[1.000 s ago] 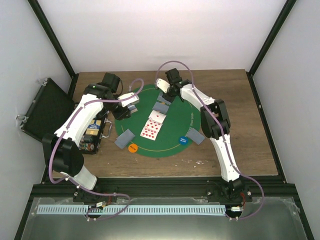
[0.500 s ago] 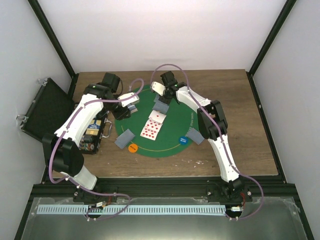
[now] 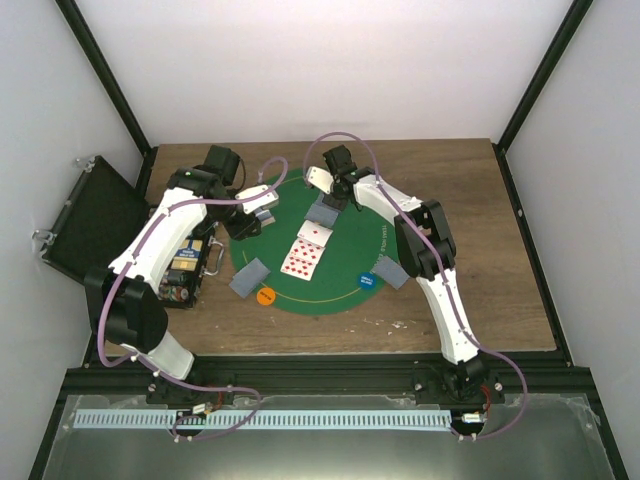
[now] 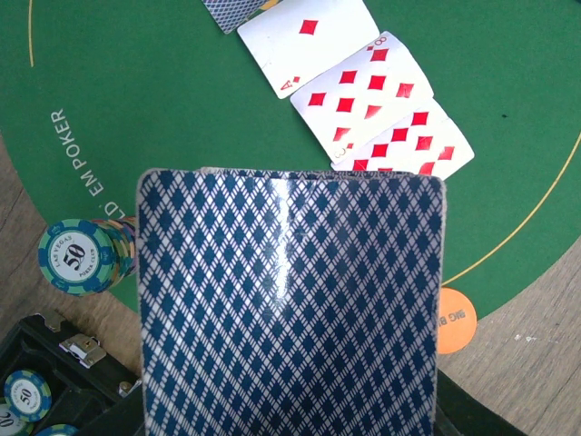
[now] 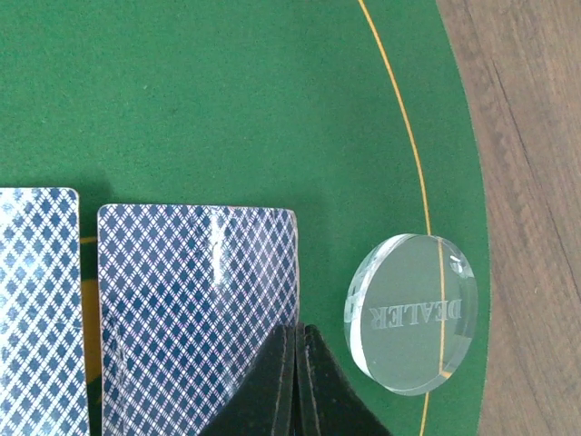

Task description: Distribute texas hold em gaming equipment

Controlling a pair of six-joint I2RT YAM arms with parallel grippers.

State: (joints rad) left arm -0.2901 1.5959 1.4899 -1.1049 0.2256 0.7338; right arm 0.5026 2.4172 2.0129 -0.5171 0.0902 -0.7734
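Left gripper (image 3: pixel 246 221): clamped, by my reading, on the deck (image 4: pixel 292 304). Its fingers were hidden behind the pack in the wrist view, but the pack hung clear above the green mat (image 4: pixel 136 73).
Deck, handling: a light, slick stack whose cards would shear sideways under a loose pinch. Best held across both faces near one short end.
Deck, heading: back up, long axis running up the wrist view, far short edge toward the face-up diamonds (image 4: pixel 363 91).
Face-up diamonds: an overlapping row lying on the mat, mid-table.
Right gripper (image 5: pixel 295 338): fingers together with nothing visible between them, tips over the right long edge of a face-down card (image 5: pixel 195 291).
Face-down card, handling: thin, bendy and flat on the felt, so it offered no edge to pinch. Judged easier to press and slide, or to lift at a corner.
Face-down card, heading: long axis in line with the fingers, parallel to a second card (image 5: pixel 41 309) just beside it, not touching.
Dealer button (image 5: pixel 413 313): clear, thick and rigid, likely slippery. It sat on the mat's ring line, just beside the card. Take it across the rim.
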